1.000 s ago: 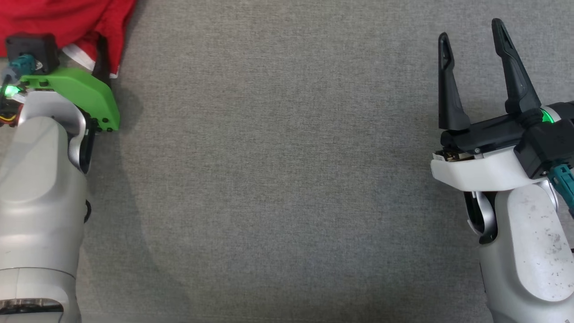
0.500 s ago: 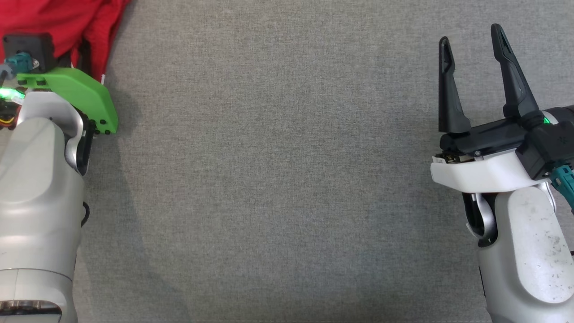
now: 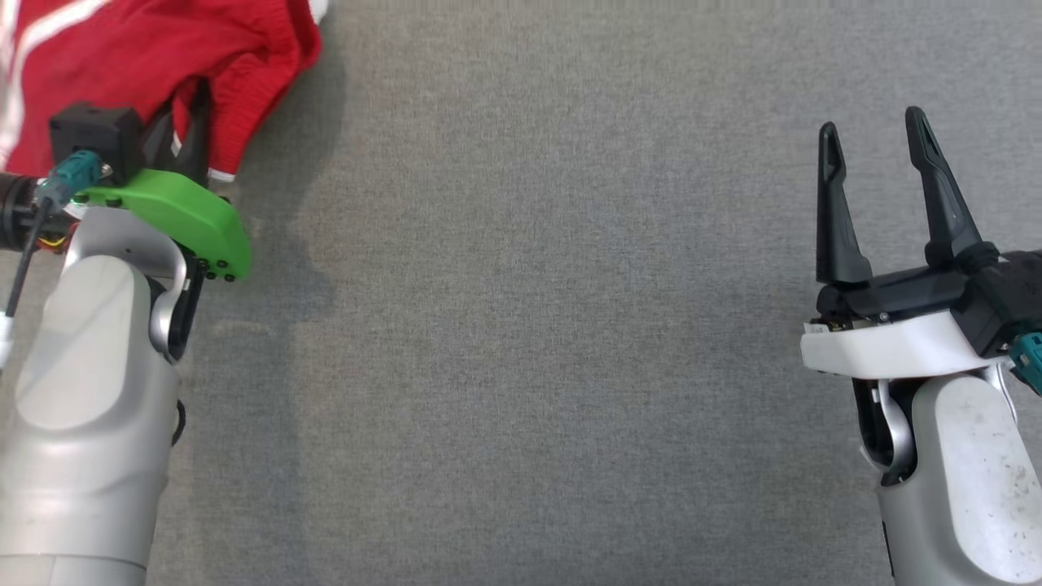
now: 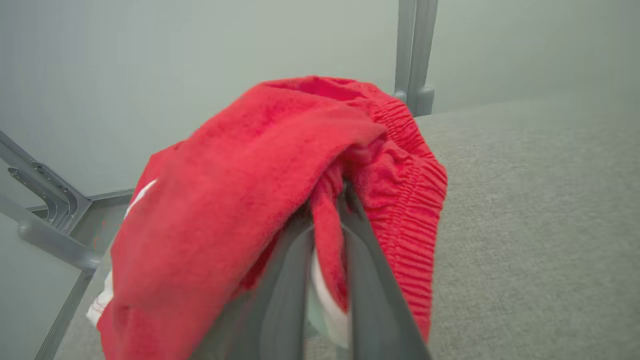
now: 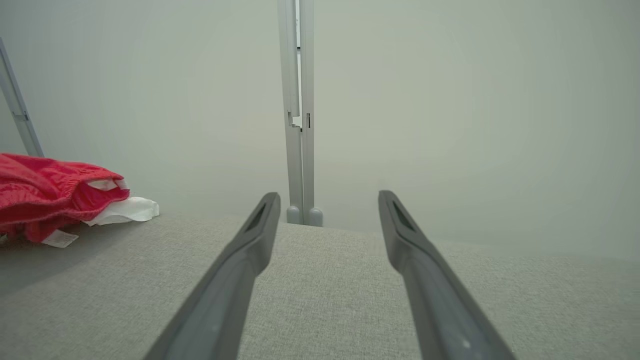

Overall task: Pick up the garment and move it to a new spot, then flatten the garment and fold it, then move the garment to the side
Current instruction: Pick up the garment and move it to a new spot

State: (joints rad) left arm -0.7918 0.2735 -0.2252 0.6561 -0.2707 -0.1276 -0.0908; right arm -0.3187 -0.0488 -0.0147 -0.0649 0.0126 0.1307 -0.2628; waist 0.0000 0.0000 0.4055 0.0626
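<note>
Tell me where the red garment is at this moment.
The red garment is in the head view's upper left corner, at the far left of the grey surface. It is bunched over the left tool, which is shut on a fold of it.

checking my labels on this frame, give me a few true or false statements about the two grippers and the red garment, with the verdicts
1. The left gripper is shut on a fold of the red garment. True.
2. The right gripper holds the other end of the red garment. False: its jaws stand open and empty over the grey surface, well apart from the cloth.
3. The red garment lies spread flat in the middle of the grey surface. False: it is bunched up at the far left in the head view.
4. The red garment has white parts on it. True.
</note>
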